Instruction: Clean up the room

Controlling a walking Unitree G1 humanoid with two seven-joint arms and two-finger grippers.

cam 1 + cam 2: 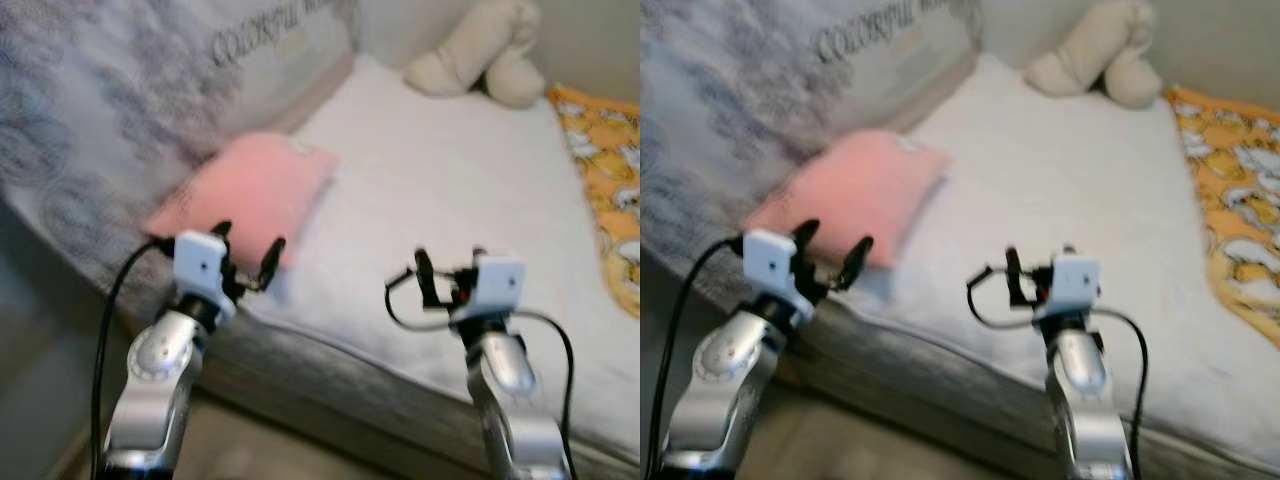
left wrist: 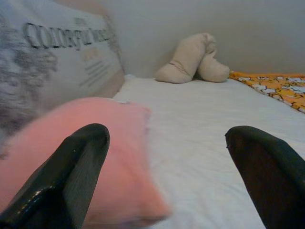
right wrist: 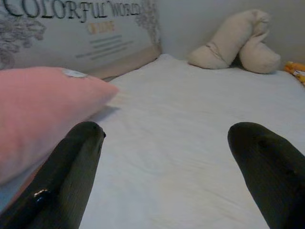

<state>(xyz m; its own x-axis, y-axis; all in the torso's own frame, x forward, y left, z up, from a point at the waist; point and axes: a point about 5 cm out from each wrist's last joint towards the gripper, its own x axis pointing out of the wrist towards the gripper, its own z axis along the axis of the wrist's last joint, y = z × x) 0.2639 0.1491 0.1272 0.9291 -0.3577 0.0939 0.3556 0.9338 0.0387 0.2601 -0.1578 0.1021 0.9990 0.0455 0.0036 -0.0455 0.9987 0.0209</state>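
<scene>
Hovering: L tool wide apart near pink pillow, empty; R tool apart over bed.

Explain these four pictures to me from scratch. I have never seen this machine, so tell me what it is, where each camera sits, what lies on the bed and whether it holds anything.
This is a humanoid robot standing at the edge of a bed with a white sheet. Two pictures come from the two eyes of a camera on its head, looking down at its own silver arms. The other two come from a camera on each wrist, looking out between that gripper's two black fingers.

On the bed lies a pink pillow near the robot's left side, a beige soft toy at the far end by the wall, and an orange patterned blanket along the right side. A grey patterned board with lettering stands along the left.

The left gripper is open, just in front of the pink pillow. The right gripper is open too, over the bare sheet. Neither holds anything.
</scene>
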